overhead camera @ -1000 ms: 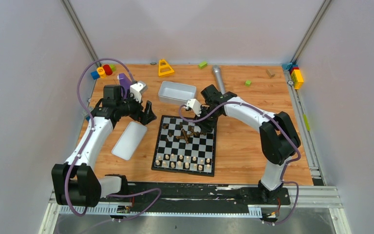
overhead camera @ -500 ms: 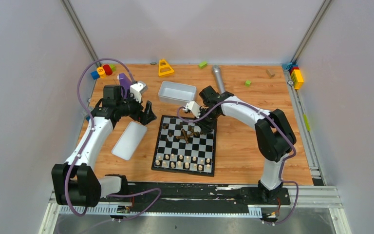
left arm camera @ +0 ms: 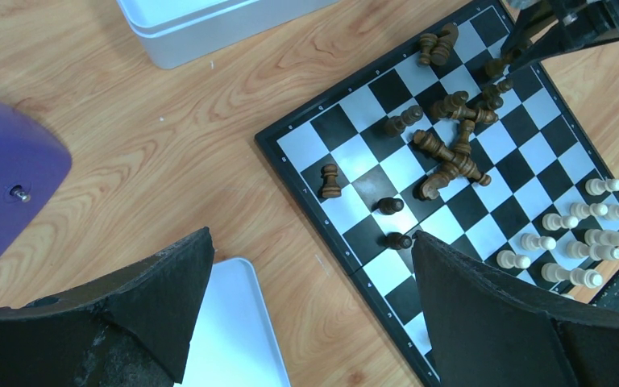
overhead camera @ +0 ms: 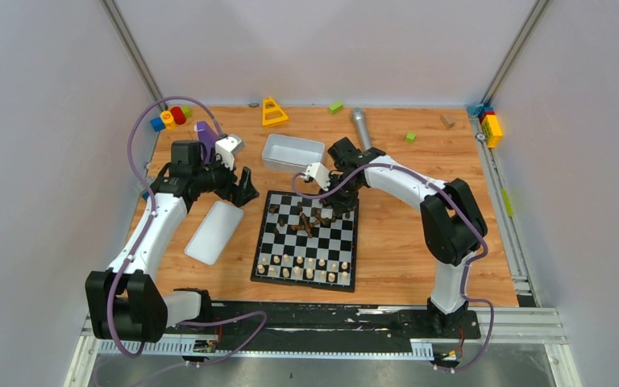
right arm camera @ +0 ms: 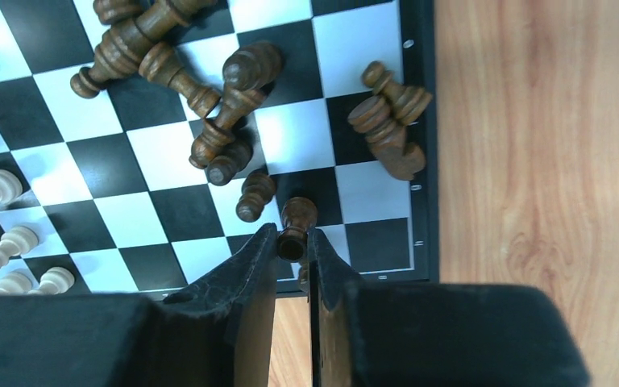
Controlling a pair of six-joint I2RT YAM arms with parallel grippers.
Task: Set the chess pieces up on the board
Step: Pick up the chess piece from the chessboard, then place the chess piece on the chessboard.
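Right gripper (right arm camera: pixel 292 239) pinching a dark brown chess piece (right arm camera: pixel 298 214), chessboard's (right arm camera: pixel 153 218) 1 o'clock corner, left gripper (left arm camera: pixel 310 250) wide, holding nothing.

We record: chess pieces (right arm camera: pixel 242 72), smooth turned wood with a faint sheen; board (right arm camera: pixel 294 137), glossy; table (right arm camera: pixel 532 121), matt wood-grain; white tray (left arm camera: pixel 209 24), smooth plastic; right gripper (right arm camera: pixel 292 242) pads (right arm camera: pixel 246 274), rough matt black.

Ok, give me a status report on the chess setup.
Right gripper shut on dark piece at board edge. Left gripper open, beside the board. Dark heap toppled mid-board, pale pieces standing. Nothing blocking.
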